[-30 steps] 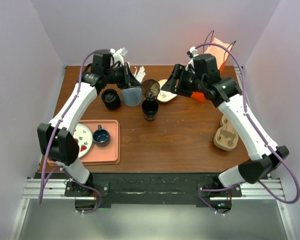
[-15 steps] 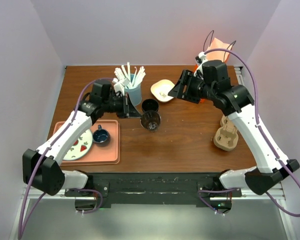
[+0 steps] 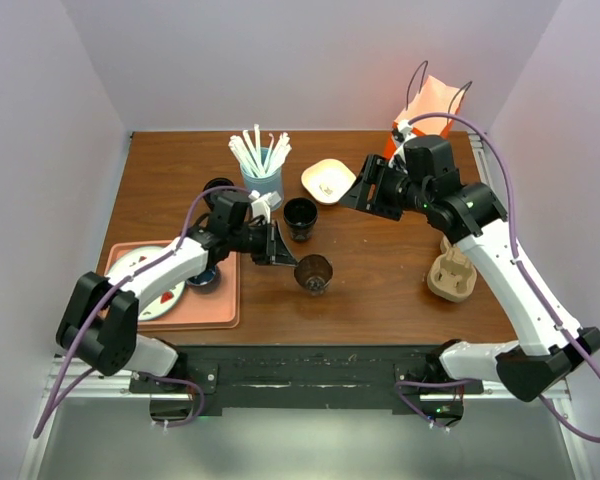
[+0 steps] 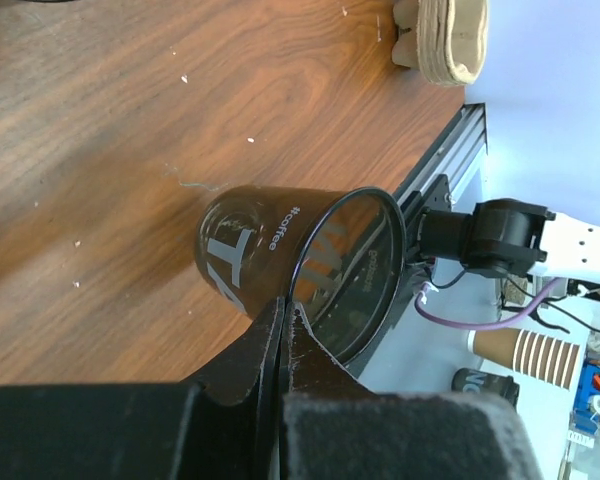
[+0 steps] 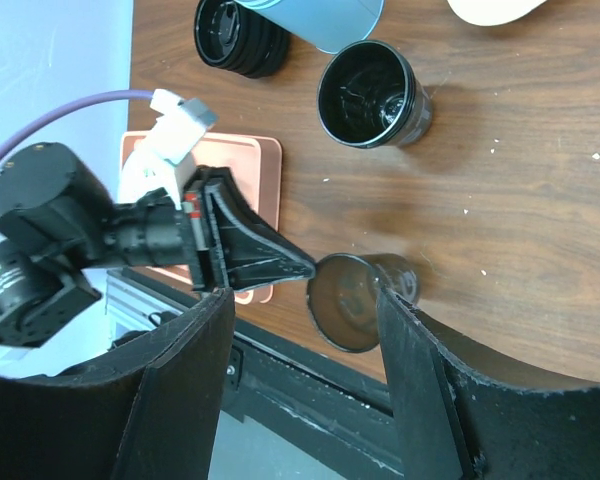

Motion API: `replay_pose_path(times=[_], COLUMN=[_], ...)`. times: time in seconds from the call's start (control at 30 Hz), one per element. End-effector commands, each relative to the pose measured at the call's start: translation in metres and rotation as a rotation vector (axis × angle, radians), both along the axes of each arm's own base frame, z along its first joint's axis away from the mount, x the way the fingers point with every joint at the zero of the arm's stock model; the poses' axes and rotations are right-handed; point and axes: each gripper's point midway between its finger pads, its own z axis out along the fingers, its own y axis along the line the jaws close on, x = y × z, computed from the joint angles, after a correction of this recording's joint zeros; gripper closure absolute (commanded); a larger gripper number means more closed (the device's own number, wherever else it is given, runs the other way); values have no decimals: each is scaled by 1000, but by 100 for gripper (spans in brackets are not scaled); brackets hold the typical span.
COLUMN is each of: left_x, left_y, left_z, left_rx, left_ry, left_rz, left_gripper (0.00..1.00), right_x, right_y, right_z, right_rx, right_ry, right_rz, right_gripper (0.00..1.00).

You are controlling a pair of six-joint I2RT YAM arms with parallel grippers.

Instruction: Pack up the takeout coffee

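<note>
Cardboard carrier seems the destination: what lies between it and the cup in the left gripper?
Only bare tabletop between the cup and the cardboard carrier, seen in the top view.

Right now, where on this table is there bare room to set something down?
The widest bare wood lies between the dark tapered cup in the left hand and the tan cardboard cup carrier. The back-left corner is bare too. Around the light blue straw tumbler it is crowded.
</note>
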Motion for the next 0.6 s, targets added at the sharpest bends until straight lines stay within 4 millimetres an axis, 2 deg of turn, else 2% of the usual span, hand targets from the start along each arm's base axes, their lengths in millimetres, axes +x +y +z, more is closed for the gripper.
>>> replay_pose_path(times=[0.0, 0.1, 0.33, 0.43, 0.53, 0.57], left_x=[19, 19, 24, 25, 29, 27], left_y=[-8, -6, -4, -6, -1, 2], left_z=[-1, -12, -17, -16, -13, -13], left_rx=[-18, 13, 44, 52, 91, 110], left_ry=[-69, -47, -37, -32, -50, -41], left_rz=[21, 25, 51, 26, 38, 42], left_gripper=[100, 100, 100, 86, 81, 73], right_x=[2, 1, 0, 0, 0, 1], right_y=[0, -1, -5, -4, -3, -3], right_z=[12, 12, 15, 16, 20, 21], right_rx=[35, 31, 8, 6, 7, 6], right_ry=[-44, -41, -56, -56, -66, -67], right_rz=[-22, -22, -15, -10, 2, 1], right_gripper=[37, 37, 36, 36, 36, 36])
